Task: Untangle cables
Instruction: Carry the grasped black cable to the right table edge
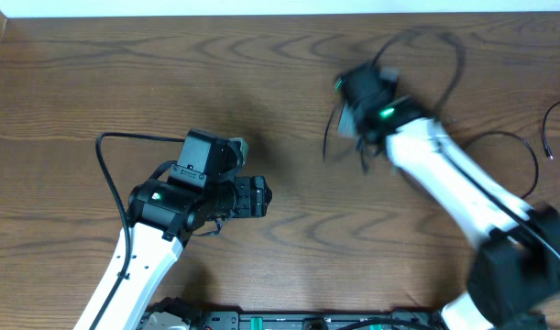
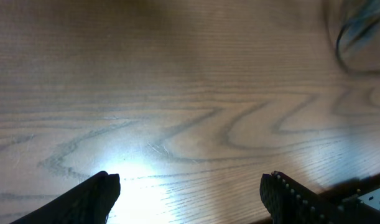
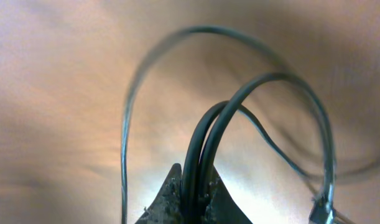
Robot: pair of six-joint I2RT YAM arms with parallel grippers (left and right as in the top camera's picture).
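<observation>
The wooden worktop [image 1: 78, 92] lay bare across its middle and left, so I judged there was plenty of room to drag a cord toward the near side. The right arm [image 1: 454, 179] reached to the far right-hand part. The left arm [image 1: 142, 247] hovered on the near left, well apart from the work. That made the right arm much the nearer to the cables [image 3: 199, 162].

These hung from the right arm's tip as a blurred bundle in the overhead view, with one loop arching toward the far edge. In the right wrist view, two black strands ran side by side straight out along the line of the fingers, then bent over to the right. A thinner grey strand looped wider around them.

The right fingers [image 3: 166, 205] were together, clamped on that black pair. The left fingers [image 2: 96, 199] stood apart over bare wood, holding nothing.

Lower right, the grey strand ended in what looked like a small plug [image 3: 319, 210]. Any pull would likely have had to run away from that loop.
</observation>
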